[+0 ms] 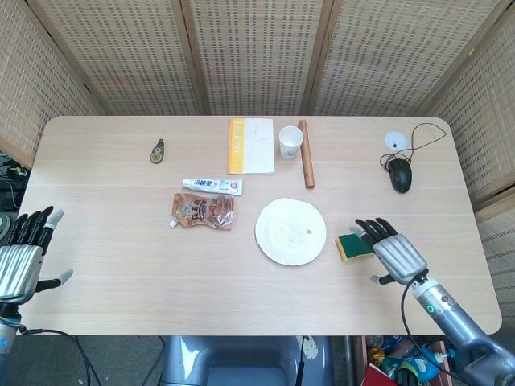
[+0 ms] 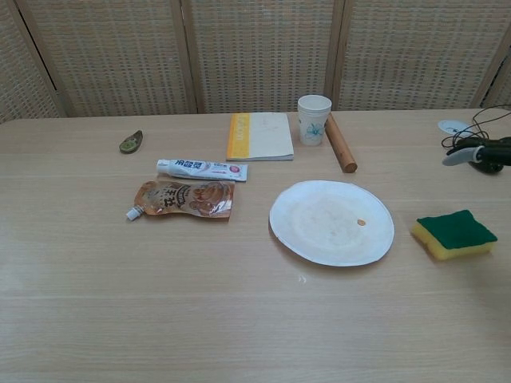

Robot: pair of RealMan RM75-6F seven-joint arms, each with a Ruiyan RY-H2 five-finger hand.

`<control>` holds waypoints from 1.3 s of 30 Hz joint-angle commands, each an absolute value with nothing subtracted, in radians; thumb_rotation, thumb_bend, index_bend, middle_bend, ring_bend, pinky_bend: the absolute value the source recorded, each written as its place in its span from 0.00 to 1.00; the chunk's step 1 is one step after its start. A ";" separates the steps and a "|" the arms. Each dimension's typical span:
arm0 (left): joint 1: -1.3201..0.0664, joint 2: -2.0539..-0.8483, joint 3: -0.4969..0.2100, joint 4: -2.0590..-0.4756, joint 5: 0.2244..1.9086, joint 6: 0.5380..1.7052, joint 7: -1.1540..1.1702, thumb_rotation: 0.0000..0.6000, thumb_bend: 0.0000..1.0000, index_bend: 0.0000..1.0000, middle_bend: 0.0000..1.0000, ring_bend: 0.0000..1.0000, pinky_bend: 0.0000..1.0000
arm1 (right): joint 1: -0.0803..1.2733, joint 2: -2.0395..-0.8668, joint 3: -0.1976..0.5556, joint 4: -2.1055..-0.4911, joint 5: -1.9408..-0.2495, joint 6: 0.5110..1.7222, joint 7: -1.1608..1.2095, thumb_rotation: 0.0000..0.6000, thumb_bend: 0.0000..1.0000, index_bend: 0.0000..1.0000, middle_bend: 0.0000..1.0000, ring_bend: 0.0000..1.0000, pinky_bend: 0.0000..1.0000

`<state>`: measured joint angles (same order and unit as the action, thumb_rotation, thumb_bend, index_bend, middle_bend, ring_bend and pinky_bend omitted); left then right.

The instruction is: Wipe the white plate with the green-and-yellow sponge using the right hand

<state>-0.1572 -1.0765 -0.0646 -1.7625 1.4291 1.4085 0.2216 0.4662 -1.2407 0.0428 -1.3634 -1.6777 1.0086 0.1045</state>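
The white plate lies near the table's middle, with a small brown speck on its right part. To its right lies the green-and-yellow sponge, green side up. My right hand hovers over the sponge's right end with its fingers spread and nothing in them. In the chest view only its fingertips show at the right edge, well above the sponge. My left hand stays open off the table's left front corner.
Behind the plate stand a paper cup, a wooden rolling pin and a yellow-edged booklet. A toothpaste tube and a snack pouch lie left of the plate. A black mouse with its cable sits far right.
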 commanded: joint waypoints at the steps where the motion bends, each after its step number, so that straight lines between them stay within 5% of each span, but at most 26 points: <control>1: -0.166 -1.088 -0.073 -1.761 1.398 1.389 0.240 1.00 0.00 0.00 0.00 0.00 0.00 | 0.517 -1.276 0.042 -1.311 -1.697 0.958 0.112 1.00 0.00 0.08 0.03 0.00 0.05; 12: -0.175 -1.091 -0.082 -1.770 1.359 1.375 0.264 1.00 0.00 0.00 0.00 0.00 0.00 | 0.595 -1.396 0.028 -1.117 -1.679 0.872 0.090 1.00 0.00 0.17 0.16 0.05 0.23; 23: -0.182 -1.089 -0.084 -1.769 1.346 1.367 0.262 1.00 0.00 0.00 0.00 0.00 0.00 | 0.631 -1.494 -0.007 -0.979 -1.671 0.838 0.095 1.00 0.00 0.19 0.22 0.12 0.28; 31: -0.187 -1.091 -0.090 -1.763 1.330 1.362 0.259 1.00 0.00 0.00 0.00 0.00 0.00 | 0.635 -1.551 -0.016 -0.895 -1.670 0.878 0.133 1.00 0.00 0.31 0.37 0.30 0.55; 39: -0.188 -1.086 -0.092 -1.763 1.325 1.362 0.248 1.00 0.00 0.00 0.00 0.00 0.00 | 0.643 -1.614 -0.035 -0.788 -1.683 0.909 0.171 1.00 0.04 0.41 0.45 0.39 0.67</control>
